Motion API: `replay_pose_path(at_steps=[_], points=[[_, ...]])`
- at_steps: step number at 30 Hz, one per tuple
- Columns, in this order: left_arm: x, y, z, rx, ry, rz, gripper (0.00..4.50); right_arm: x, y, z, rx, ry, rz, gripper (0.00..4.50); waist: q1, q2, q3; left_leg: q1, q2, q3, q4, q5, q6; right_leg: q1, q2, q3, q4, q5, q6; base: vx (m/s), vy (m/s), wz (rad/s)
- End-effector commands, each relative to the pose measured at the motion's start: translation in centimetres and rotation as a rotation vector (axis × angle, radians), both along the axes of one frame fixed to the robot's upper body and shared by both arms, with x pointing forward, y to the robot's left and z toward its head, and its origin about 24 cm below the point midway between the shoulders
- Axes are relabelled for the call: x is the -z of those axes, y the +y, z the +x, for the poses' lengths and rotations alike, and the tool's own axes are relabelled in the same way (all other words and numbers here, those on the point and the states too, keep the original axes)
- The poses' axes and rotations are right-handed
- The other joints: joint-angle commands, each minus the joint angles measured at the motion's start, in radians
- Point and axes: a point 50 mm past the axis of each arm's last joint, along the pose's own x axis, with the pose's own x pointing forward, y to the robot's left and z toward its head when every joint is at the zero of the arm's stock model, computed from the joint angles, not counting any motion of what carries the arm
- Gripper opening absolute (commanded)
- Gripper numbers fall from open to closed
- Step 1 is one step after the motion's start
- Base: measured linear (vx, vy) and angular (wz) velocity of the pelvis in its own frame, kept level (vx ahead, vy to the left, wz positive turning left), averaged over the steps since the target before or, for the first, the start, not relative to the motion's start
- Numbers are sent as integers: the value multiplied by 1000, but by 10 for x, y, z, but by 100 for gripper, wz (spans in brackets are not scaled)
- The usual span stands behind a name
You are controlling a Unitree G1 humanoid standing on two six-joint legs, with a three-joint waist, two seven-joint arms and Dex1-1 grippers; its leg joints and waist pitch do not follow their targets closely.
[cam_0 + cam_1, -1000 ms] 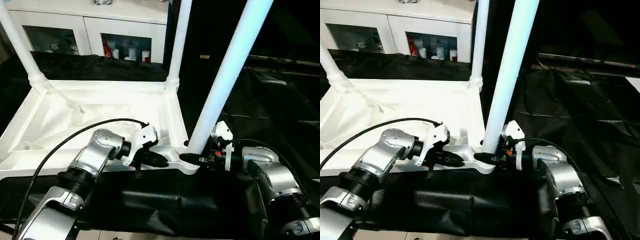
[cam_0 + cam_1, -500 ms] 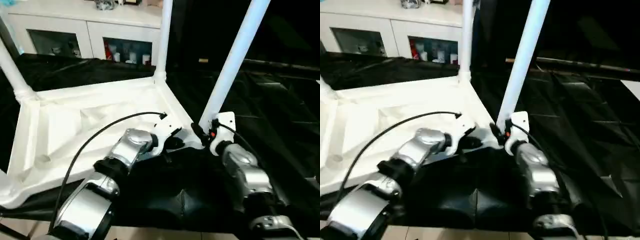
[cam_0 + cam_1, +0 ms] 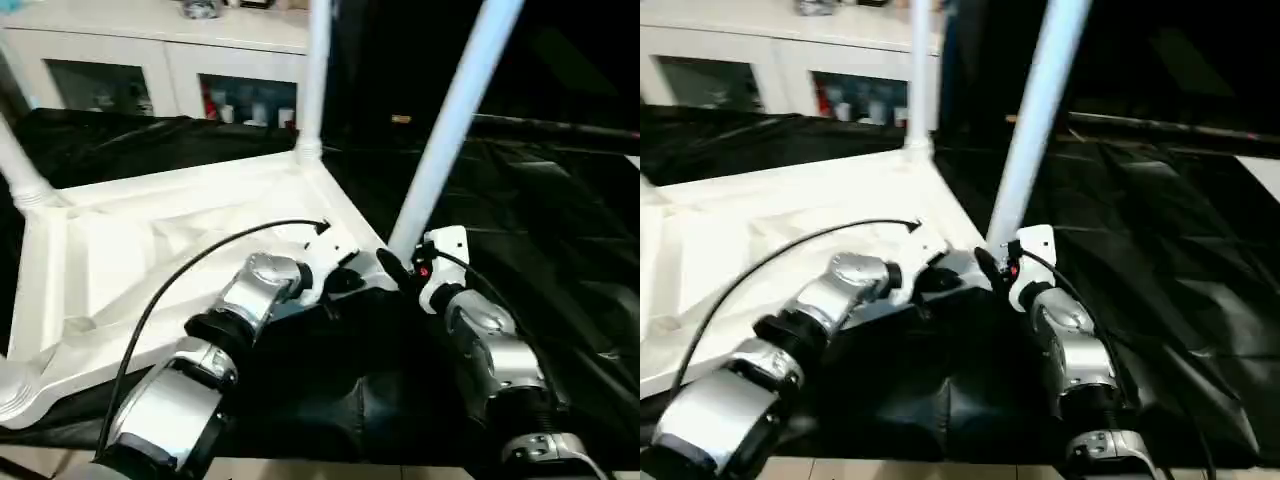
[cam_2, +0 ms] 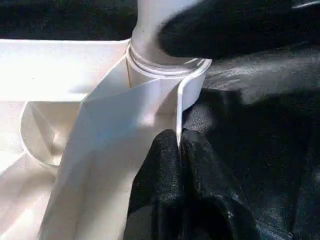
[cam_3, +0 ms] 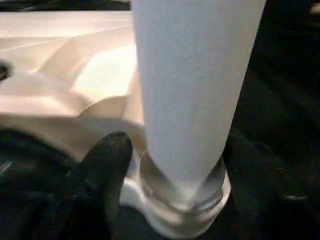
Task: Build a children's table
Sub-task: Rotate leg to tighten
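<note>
Tabletop (image 3: 150,250) has swung round on the black cloth (image 3: 560,230) in the last second: a moment ago its near edge ran straight across in front of me, now it lies on the skew, with the near right corner socket (image 5: 180,197) pulled in between my two forearms. It is upside down, ribs up. Three legs show standing in their sockets: the far left leg (image 3: 20,170), the far right leg (image 3: 315,80) and the near leg (image 3: 450,130) by my right hand.

Left gripper (image 3: 345,280) is pinched shut on the tabletop's thin rim, right beside that socket; the wrist camera shows the white edge sitting between the black fingers (image 4: 160,190).

Right gripper (image 3: 392,268) was closed round the base of the near leg; now its jaws look spread, one finger (image 5: 100,170) beside the socket and the leg rising clear between them, so I judge it is letting go.

My reading: that leg stays up unaided, so it looks seated, and the turn may be to bring the remaining corner within reach.
</note>
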Motion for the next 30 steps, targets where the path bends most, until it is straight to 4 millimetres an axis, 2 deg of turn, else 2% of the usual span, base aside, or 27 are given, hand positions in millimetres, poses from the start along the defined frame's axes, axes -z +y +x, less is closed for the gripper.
replay_pose_path(at_steps=[1, 2, 3, 4, 5, 7, 8, 10, 11, 12, 15, 18, 19, 20, 24, 29, 30], points=[[15, 9, -6, 10, 46, 79, 0, 3, 24, -14, -259, 41, 21, 308, 4, 2, -35, 2, 59, -34, -79, -308, 20, 25, -63, 39, -88, -257, -167, 0, 0, 0], [14, 11, -8, 52, 51, 80, 0, 1, 18, -16, -306, 42, 8, 308, 5, 3, -36, 3, 59, -32, -76, -298, 24, 25, -63, 40, -85, -234, -174, 0, 0, 0], [14, 14, -11, 110, 66, 82, 0, -2, 11, -19, -355, 46, 1, 308, 6, 1, -39, 0, 58, -29, -71, -262, 39, 29, -64, 40, -78, -171, -191, 0, 0, 0], [14, 14, -11, 110, 66, 82, 0, -2, 11, -19, -355, 46, 1, 308, 7, 1, -38, -1, 58, -29, -70, -244, 47, 31, -64, 40, -76, -145, -201, 0, 0, 0], [14, 16, -15, 169, 85, 80, 0, -5, 5, -21, -387, 50, -3, 308, 5, -1, -41, -5, 58, -28, -66, -194, 71, 36, -63, 37, -67, -68, -223, 0, 0, 0], [14, 21, -20, 233, 114, 83, 0, -7, 0, -23, -418, 55, -7, 308, 1, 0, -43, -5, 58, -25, -60, -164, 88, 38, -63, 37, -59, -14, -252, 0, 0, 0], [14, 24, -25, 287, 139, 83, 0, -9, -3, -24, -440, 58, -14, 308, 0, 1, -42, -1, 59, -22, -59, -159, 92, 34, -62, 37, -60, 2, -267, 0, 0, 0], [15, 31, -33, 351, 179, 84, 0, -10, -6, -28, -494, 75, -24, 308, -1, 0, -42, -4, 62, -24, -61, -149, 91, 41, -63, 35, -55, 6, -276, 0, 0, 0], [15, 31, -33, 351, 179, 84, 0, -10, -6, -28, -494, 75, -24, 308, -2, 4, -40, -1, 63, -22, -61, -155, 90, 37, -61, 36, -57, -5, -279, 0, 0, 0], [15, 33, -37, 372, 200, 79, 0, -11, -6, -31, -533, 93, -21, 308, -3, 1, -40, 4, 65, -19, -59, -170, 83, 34, -59, 36, -58, -16, -285, 0, 0, 0], [14, 34, -42, 404, 220, 69, 0, -12, -6, -31, -556, 92, -18, 308, -1, 1, -36, 6, 67, -19, -65, -205, 55, 32, -59, 36, -63, -95, -275, 0, 0, 0], [14, 34, -44, 418, 226, 67, 0, -13, -5, -31, -568, 90, -9, 308, -4, 3, -37, 7, 67, -21, -67, -213, 36, 31, -59, 37, -63, -113, -267, 0, 0, 0], [14, 34, -45, 423, 231, 65, 0, -14, -4, -31, -574, 89, -5, 308, -5, 3, -37, 7, 66, -21, -66, -212, 35, 31, -59, 37, -62, -107, -267, 0, 0, 0], [13, 35, -48, 439, 243, 64, 0, -15, -3, -30, -590, 88, -4, 308, -4, -1, -38, 6, 66, -22, -65, -203, 37, 33, -60, 37, -60, -97, -269, 0, 0, 0], [11, 35, -53, 460, 251, 59, 0, -15, 0, -28, -590, 68, -22, 308, -8, -2, -40, 3, 63, -20, -61, -161, 54, 35, -60, 37, -54, -47, -276, 0, 0, 0], [7, 33, -55, 470, 247, 55, 0, -16, 2, -22, -567, 48, -46, 308, -10, 0, -41, 8, 63, -18, -59, -143, 52, 33, -57, 37, -53, -46, -288, 0, 0, 0], [7, 33, -55, 469, 246, 54, 0, -16, 2, -22, -574, 51, -44, 308, -8, -2, -41, 7, 64, -16, -58, -139, 55, 33, -56, 38, -51, -33, -291, 0, 0, 0]])
